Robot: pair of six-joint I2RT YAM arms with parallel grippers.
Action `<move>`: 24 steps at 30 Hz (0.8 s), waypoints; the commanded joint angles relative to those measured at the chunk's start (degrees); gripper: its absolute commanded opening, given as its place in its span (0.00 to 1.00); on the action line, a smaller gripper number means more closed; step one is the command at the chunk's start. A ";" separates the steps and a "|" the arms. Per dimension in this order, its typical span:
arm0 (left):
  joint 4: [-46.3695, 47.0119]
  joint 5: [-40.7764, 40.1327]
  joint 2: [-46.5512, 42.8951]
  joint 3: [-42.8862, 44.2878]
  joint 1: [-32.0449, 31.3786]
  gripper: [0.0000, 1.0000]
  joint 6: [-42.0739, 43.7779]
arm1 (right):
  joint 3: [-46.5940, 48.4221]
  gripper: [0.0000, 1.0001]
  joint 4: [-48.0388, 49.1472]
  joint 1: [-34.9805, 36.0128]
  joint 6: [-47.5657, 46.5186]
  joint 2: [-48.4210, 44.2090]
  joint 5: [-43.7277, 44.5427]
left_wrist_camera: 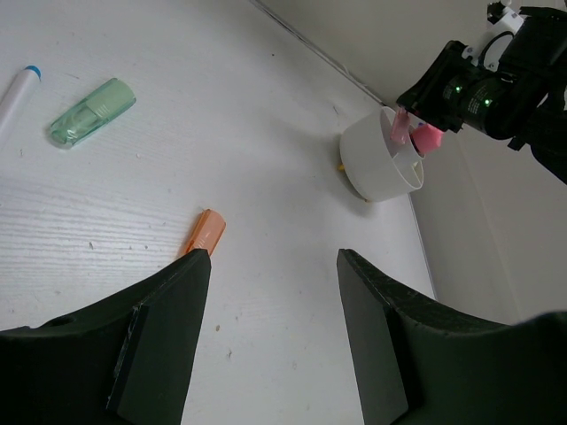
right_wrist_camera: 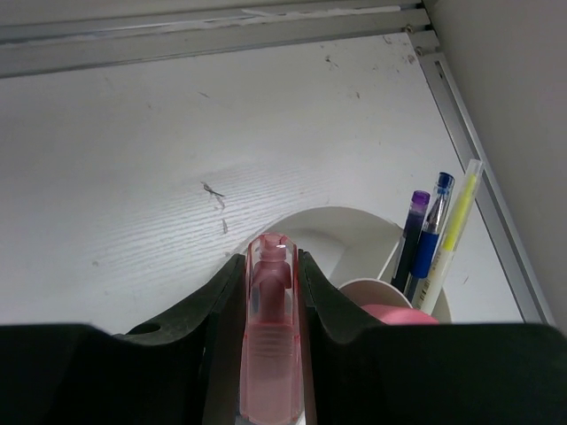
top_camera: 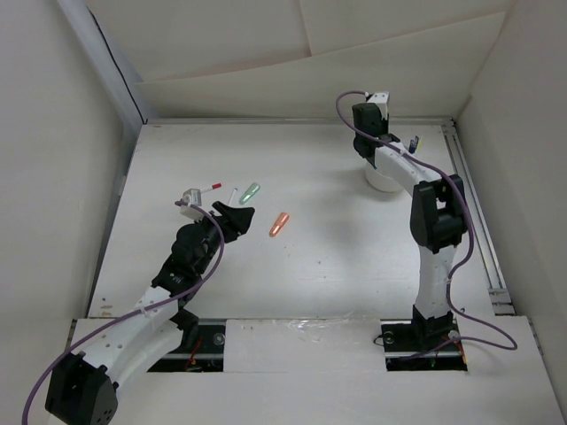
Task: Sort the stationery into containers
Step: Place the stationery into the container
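White counter all round, boxed in by pale walls. Nearest the arm bases, the left end effector is held well above the counter with its jaws partly open and nothing gripped between them. An orange marker is laid flat just beyond, partly hidden behind one finger in the left wrist frame. A bit further out, a stubby green item is found lying on its side. A white pen with a blue tip lies near it at the left edge of that frame. A thin white pen with a red tip is seen left of centre in the top view.

Way off at the far side, upper right of the top view, the round white cup is parked. The right end effector is hung right above it, clamped on a translucent pink marker pointed towards the rim. A purple pen, a blue pen and a yellow pen are already stood in one compartment. Something pink can be made out in a round inner section, too cut off to be named.
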 commanded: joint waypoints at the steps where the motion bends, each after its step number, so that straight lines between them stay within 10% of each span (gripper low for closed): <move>1: 2.55 0.52 -0.63 0.96 0.21 0.56 -0.27 | -0.41 0.13 1.99 0.45 -0.46 -0.30 3.51; 24: 2.55 0.52 -1.16 0.96 0.21 0.56 -0.27 | -0.93 0.45 1.47 0.98 0.59 -1.88 2.98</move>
